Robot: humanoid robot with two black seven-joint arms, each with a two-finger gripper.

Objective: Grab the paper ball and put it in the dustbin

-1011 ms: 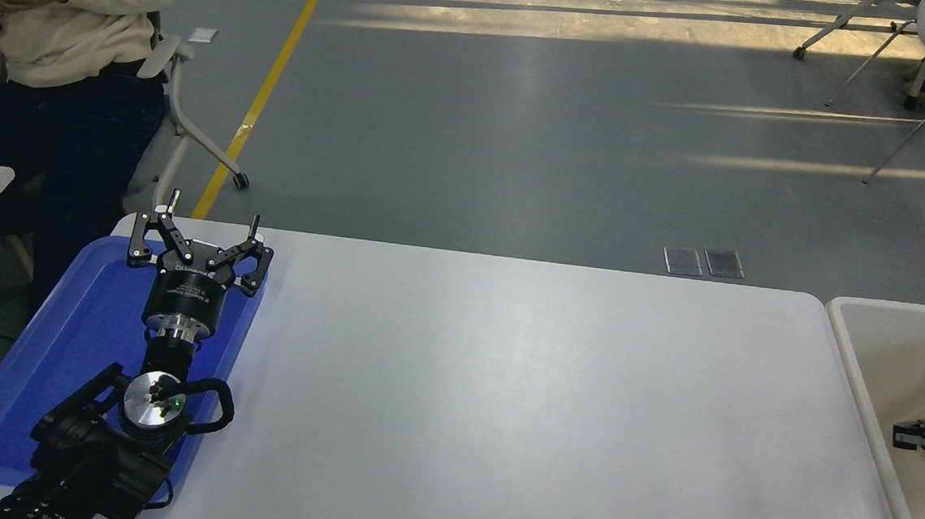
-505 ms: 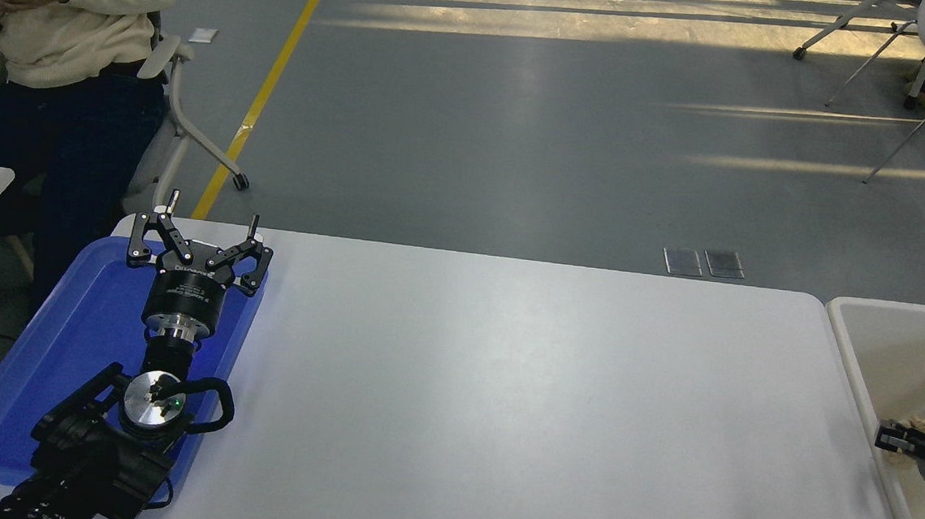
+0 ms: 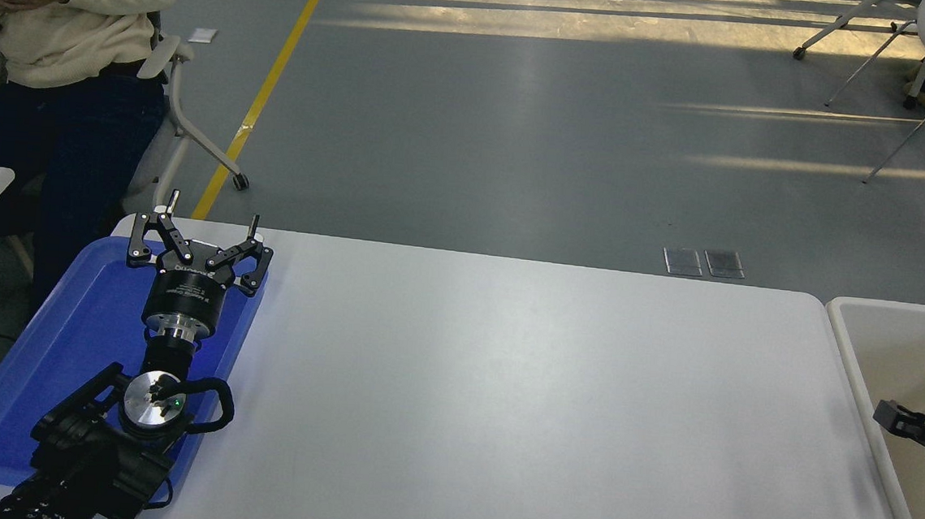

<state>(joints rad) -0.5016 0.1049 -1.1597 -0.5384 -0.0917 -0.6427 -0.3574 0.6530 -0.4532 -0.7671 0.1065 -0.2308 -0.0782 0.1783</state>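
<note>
Judging the task as nearly done, or just done: reaching in from the right edge with the right gripper (image 3: 893, 418), hanging above the inside of the dustbin (image 3: 912, 348), close to its left rim. Not showing enough of the jaws to tell how far apart they are standing, nor whether anything is sitting between them; only a dark tip poking into view, the rest running off the picture. Not finding the paper ball anywhere: nothing tan at the jaws, nothing on the bin floor ahead of them or to either side, nothing out on the white surface (image 3: 502, 392) to their left. Probably lying lower in the bin, hidden behind the arm or outside the frame, though not confirming that. Leaving, at most, the release and the drawing back.

Differing from half a second ago: then showing a small tan lump right at the jaws, now showing none; also sitting slightly further left and higher in the picture than before.

Keeping the left gripper (image 3: 214, 209) parked above the blue tray (image 3: 40, 360), jaws spread wide and holding nothing.
</note>
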